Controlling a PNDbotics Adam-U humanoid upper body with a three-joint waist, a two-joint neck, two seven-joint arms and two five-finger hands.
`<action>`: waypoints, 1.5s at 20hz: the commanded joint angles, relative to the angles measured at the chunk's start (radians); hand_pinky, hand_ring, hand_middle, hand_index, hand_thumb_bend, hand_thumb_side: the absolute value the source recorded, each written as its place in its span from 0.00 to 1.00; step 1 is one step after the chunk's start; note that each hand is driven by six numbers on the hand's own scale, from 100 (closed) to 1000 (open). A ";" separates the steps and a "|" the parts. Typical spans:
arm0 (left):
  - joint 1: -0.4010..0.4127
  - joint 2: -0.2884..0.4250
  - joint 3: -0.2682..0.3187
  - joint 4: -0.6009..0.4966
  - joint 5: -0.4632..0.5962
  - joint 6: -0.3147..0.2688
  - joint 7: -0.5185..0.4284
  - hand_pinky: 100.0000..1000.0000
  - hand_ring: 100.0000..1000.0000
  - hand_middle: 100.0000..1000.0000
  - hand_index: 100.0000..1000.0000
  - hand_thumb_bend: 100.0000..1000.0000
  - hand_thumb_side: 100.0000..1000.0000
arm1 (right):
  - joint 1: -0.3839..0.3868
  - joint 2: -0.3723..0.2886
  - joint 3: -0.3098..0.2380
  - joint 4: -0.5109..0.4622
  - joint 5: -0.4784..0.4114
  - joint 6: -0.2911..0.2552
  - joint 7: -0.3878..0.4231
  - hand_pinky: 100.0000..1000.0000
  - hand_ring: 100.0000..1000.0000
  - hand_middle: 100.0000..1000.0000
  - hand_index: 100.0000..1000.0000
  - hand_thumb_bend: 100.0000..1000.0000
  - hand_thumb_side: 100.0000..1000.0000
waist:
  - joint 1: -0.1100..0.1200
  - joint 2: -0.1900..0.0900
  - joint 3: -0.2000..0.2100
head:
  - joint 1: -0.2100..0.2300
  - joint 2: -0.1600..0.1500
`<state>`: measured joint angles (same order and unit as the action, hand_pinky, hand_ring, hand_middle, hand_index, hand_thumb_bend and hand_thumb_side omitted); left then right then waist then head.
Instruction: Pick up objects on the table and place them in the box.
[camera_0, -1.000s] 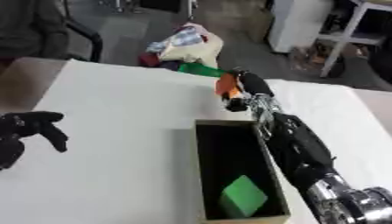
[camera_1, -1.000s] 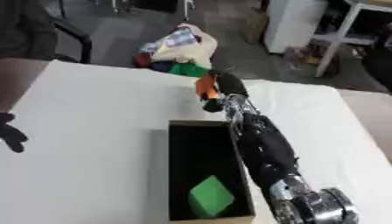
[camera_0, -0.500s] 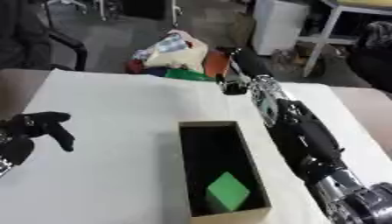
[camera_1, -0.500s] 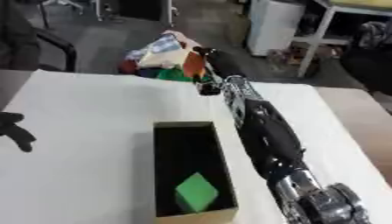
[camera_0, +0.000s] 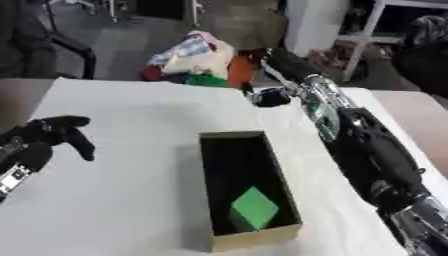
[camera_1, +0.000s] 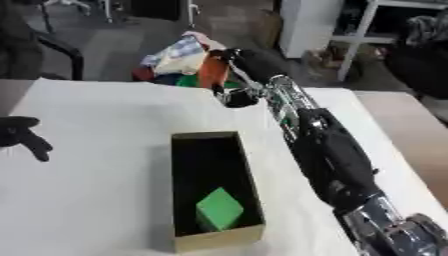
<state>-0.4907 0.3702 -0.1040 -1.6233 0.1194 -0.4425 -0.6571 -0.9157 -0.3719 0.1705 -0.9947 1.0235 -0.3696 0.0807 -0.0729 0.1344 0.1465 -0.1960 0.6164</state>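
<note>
An open brown box (camera_0: 249, 187) stands on the white table (camera_0: 131, 165), with a green block (camera_0: 255, 207) lying at its near end. My right arm stretches past the box's right side to the far table edge. There my right hand (camera_0: 273, 64) is curled round an orange object (camera_0: 241, 71), held above the edge; dark fingertips (camera_0: 267, 97) hang well above the table. My left hand (camera_0: 42, 141) hovers open at the left edge, fingers spread, holding nothing.
A heap of coloured cloth and bags (camera_0: 191, 56) lies on the floor beyond the far edge. A dark chair (camera_0: 52, 47) stands at the far left, and a white cabinet (camera_0: 311, 22) behind. A tan surface (camera_0: 411, 115) adjoins the table's right side.
The whole picture has shifted, so the camera has moved. My right hand still holds the orange object at the far edge, slightly farther from the box. The left hand has hardly moved.
</note>
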 joint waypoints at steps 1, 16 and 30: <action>-0.005 0.007 0.018 -0.015 0.008 -0.003 -0.011 0.66 0.52 0.52 0.90 0.00 0.92 | 0.007 -0.051 0.062 -0.058 -0.057 -0.053 0.034 0.75 0.64 0.42 0.96 0.00 0.36 | 0.008 -0.020 -0.007 | 0.006 0.013; 0.017 -0.004 0.030 -0.014 0.014 0.018 -0.014 0.65 0.53 0.52 0.90 0.00 0.93 | 0.114 -0.103 0.135 -0.035 -0.304 -0.299 0.223 0.77 0.67 0.44 0.97 0.00 0.59 | 0.012 -0.030 -0.038 | 0.009 0.028; 0.028 -0.018 0.033 -0.015 0.016 0.031 -0.015 0.65 0.53 0.53 0.91 0.00 0.93 | 0.147 -0.109 0.120 -0.146 -0.515 -0.267 0.428 0.82 0.79 0.92 1.00 0.00 0.81 | 0.019 -0.032 -0.050 | 0.007 0.035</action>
<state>-0.4526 0.3435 -0.0853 -1.6232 0.1323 -0.4110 -0.6697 -0.7553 -0.4466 0.3060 -1.1036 0.5300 -0.6400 0.4868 -0.0577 0.1193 0.0978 -0.1880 0.6422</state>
